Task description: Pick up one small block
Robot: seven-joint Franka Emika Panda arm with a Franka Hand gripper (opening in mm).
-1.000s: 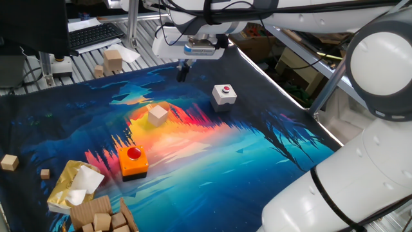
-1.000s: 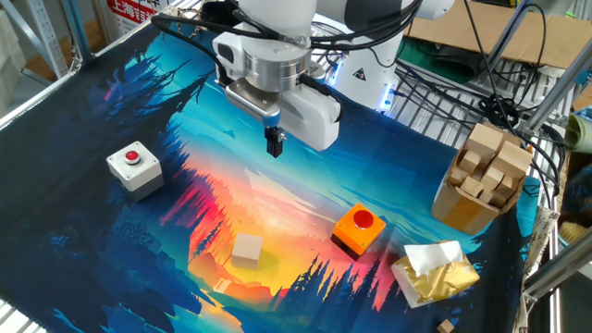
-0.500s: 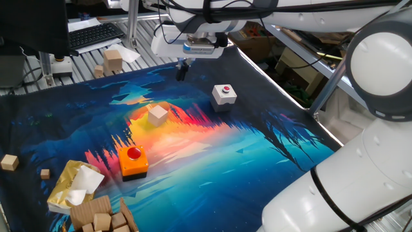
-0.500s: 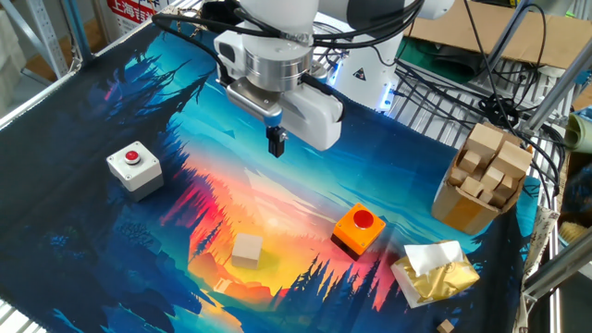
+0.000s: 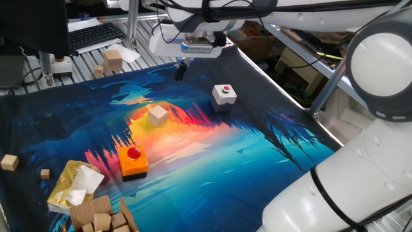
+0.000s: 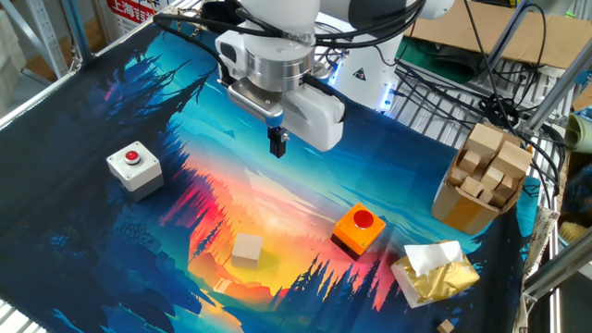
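Pale wood, one fixed view: the small block is a plain beige cube, unmarked, lying flat on the orange-yellow patch of the printed mat, left of the frame's centre
Around it, one fixed view: the orange button box sits below it, near but apart; the white button box stands to its right, well apart; a taller tan block stands off the mat at upper left; a yellow packet and a carton of wooden pieces fill the lower left corner; two tiny tan cubes lie at the left edge
In the way, one fixed view: nothing touches or covers the block
Arm, one fixed view: the gripper hangs over the mat's upper edge, above and to the right of the block and well apart from it; fingers point down, drawn close together with nothing between them
Pale wood, the other fixed view: the small block lies in the lower middle of the frame on the yellow-orange part of the mat, top face bare
Around it, the other fixed view: orange button box to its right, white button box to its upper left, carton of wooden pieces at the right edge, yellow packet at lower right
Arm, the other fixed view: gripper held clear above the mat in the upper middle, wrist upright, dark fingertips narrow and empty, well apart from the block below
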